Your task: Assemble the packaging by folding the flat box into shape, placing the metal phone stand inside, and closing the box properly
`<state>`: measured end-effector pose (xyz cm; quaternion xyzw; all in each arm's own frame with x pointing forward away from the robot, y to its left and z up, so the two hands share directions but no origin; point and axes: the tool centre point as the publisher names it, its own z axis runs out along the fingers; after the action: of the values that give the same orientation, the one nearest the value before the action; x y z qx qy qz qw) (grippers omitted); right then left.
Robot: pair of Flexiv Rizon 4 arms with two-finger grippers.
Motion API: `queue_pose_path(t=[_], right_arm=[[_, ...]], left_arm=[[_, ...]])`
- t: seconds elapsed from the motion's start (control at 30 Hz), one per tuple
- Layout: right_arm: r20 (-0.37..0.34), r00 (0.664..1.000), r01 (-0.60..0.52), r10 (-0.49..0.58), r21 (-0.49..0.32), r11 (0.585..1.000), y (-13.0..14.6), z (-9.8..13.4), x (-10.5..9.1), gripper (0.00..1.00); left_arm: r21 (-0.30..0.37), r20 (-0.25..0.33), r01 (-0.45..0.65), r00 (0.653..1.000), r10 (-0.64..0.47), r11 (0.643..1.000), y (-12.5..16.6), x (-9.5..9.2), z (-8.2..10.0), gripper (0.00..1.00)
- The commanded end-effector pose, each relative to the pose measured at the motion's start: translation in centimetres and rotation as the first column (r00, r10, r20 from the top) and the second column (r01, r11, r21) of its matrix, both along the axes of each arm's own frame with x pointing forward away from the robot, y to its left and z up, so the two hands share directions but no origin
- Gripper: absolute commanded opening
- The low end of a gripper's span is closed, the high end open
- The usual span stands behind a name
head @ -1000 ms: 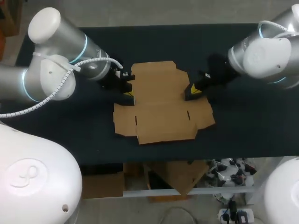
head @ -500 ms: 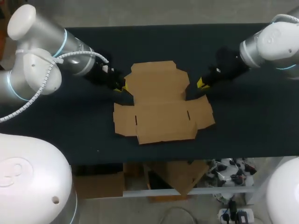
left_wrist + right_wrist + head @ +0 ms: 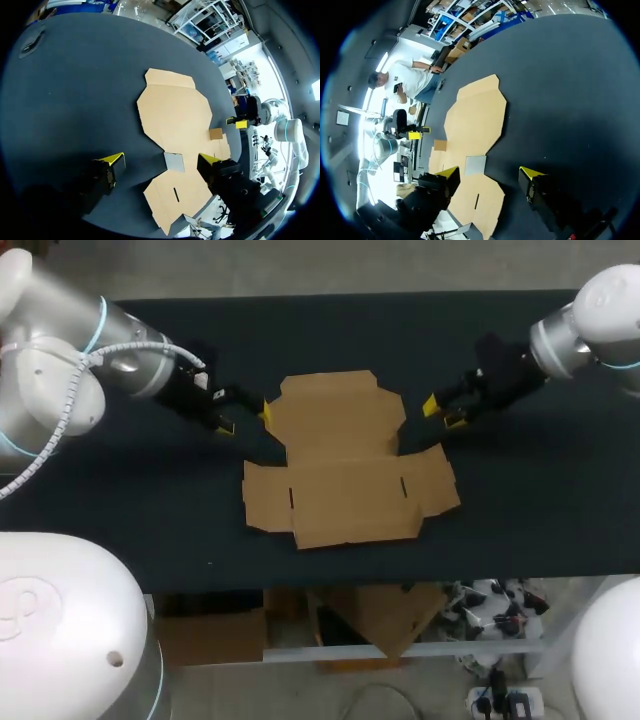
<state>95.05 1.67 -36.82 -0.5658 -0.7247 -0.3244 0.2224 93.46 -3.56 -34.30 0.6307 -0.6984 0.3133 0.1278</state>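
I see the flat brown cardboard box blank point(image 3: 345, 460) lying unfolded on the black worktop point(image 3: 520, 510), its large panels flat and some small flaps standing up at its sides. It sits between my two sets of fingers.

The left fingers point(image 3: 245, 417) are spread wide and grip nothing. They sit low over the worktop, and the blank's far panel begins just beside their inner yellow tip point(image 3: 263, 408). I cannot tell whether that tip touches the card's edge. On the left wrist camera the blank point(image 3: 175, 112) stretches out ahead of these fingers. Its nearer flaps run in between the two tips, close against one finger point(image 3: 207, 160), while the other finger point(image 3: 114, 159) stands over bare worktop.

The right fingers point(image 3: 443, 413) are also spread apart and empty. They sit just beside the opposite edge of the same far panel, with a thin strip of worktop showing between their tips and the card. On the right wrist camera the blank point(image 3: 472, 125) lies ahead of them, and its nearer flaps reach in between the tips. The flaps run alongside one finger point(image 3: 449, 172), and the other finger point(image 3: 531, 173) is over bare worktop.

Each wrist camera also shows the other arm's yellow tips beyond the far side of the blank.
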Motion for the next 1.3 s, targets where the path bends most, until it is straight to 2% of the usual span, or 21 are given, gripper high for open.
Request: queue_pose_path(t=[0.03,0.13,0.23,0.37,0.57,0.97,1.07,1.2,1.3], right_arm=[[-0.003,1.000,-0.013,0.013,0.039,0.999,-0.2,0.0,0.3,0.79],[-0.001,1.000,0.006,-0.006,0.048,0.999,-0.3,0.0,0.4,0.80],[-0.009,1.000,0.029,-0.029,0.051,0.998,-0.1,-0.4,0.6,0.75],[-0.030,0.998,0.049,-0.047,0.050,0.998,0.3,-1.0,1.0,0.63],[-0.039,0.998,0.054,-0.052,0.058,0.997,0.8,-1.6,1.6,0.60],[-0.041,0.996,0.076,-0.073,0.090,0.993,1.2,-2.3,2.6,0.62],[-0.053,0.995,0.092,-0.087,0.098,0.991,1.4,-2.5,3.0,0.60],[-0.074,0.990,0.127,-0.119,0.107,0.986,1.8,-2.6,3.6,0.50],[-0.081,0.988,0.138,-0.130,0.111,0.984,2.2,-2.7,4.1,0.49]], left_arm=[[-0.014,-0.002,0.005,1.000,-0.005,1.000,0.7,0.1,0.5,1.00],[-0.027,0.000,0.008,1.000,-0.008,1.000,1.0,0.3,0.9,1.00],[-0.039,0.008,0.008,1.000,-0.007,0.999,1.3,0.4,1.4,1.00],[-0.050,0.014,0.009,1.000,-0.008,0.999,1.6,0.5,1.8,1.00],[-0.067,0.026,0.015,1.000,-0.013,0.998,2.0,0.7,2.3,1.00],[-0.075,0.037,0.017,0.999,-0.014,0.997,2.6,0.7,2.8,1.00],[-0.073,0.041,0.015,0.999,-0.012,0.997,2.6,0.7,2.8,1.00],[-0.072,0.043,0.013,0.999,-0.010,0.997,2.8,0.7,2.9,1.00],[-0.076,0.042,0.011,0.999,-0.008,0.997,3.0,0.7,2.8,1.00]])
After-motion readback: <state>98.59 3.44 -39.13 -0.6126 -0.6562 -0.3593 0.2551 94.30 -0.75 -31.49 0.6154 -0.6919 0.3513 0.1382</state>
